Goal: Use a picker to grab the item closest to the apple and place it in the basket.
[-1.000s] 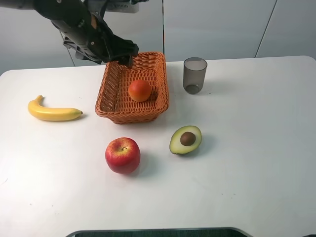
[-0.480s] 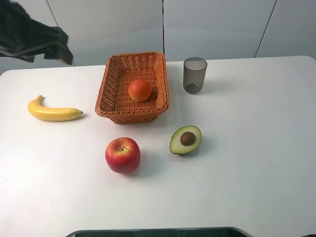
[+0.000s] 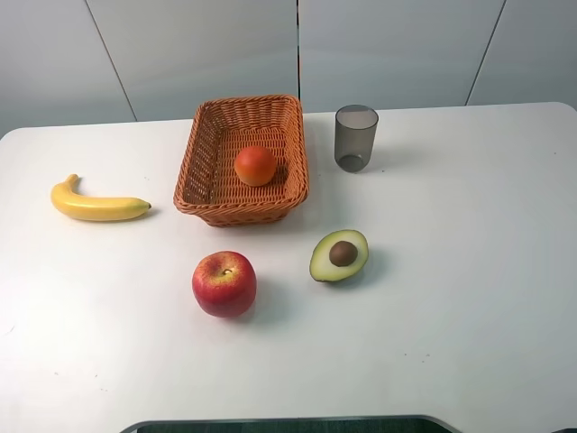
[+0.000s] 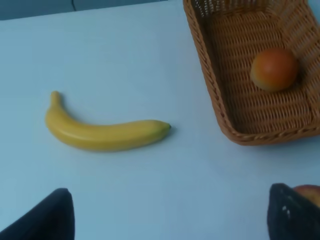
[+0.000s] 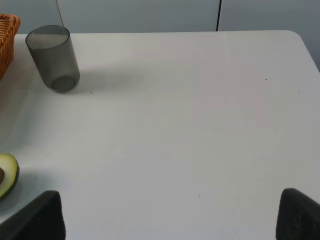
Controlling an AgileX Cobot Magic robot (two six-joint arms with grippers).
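The red apple (image 3: 224,283) sits at the front centre of the white table. Just to its right lies a halved avocado (image 3: 339,255), cut side up with the pit showing. Behind them stands the wicker basket (image 3: 194,162), holding an orange (image 3: 255,165). Neither arm appears in the exterior high view. My left gripper (image 4: 170,220) is open, held high above the table and back from the banana (image 4: 105,134) and the basket (image 4: 215,95); a sliver of the apple (image 4: 311,192) peeks past one finger. My right gripper (image 5: 170,217) is open and empty, with the avocado (image 5: 7,175) at the frame's edge.
A yellow banana (image 3: 97,204) lies at the left of the table. A dark translucent cup (image 3: 356,137) stands to the right of the basket, also seen as the cup (image 5: 52,58) in the right wrist view. The table's right half is bare white surface.
The left arm, which was over the basket's back left corner, has swung away to the left and left the exterior view. The orange stays in the basket.
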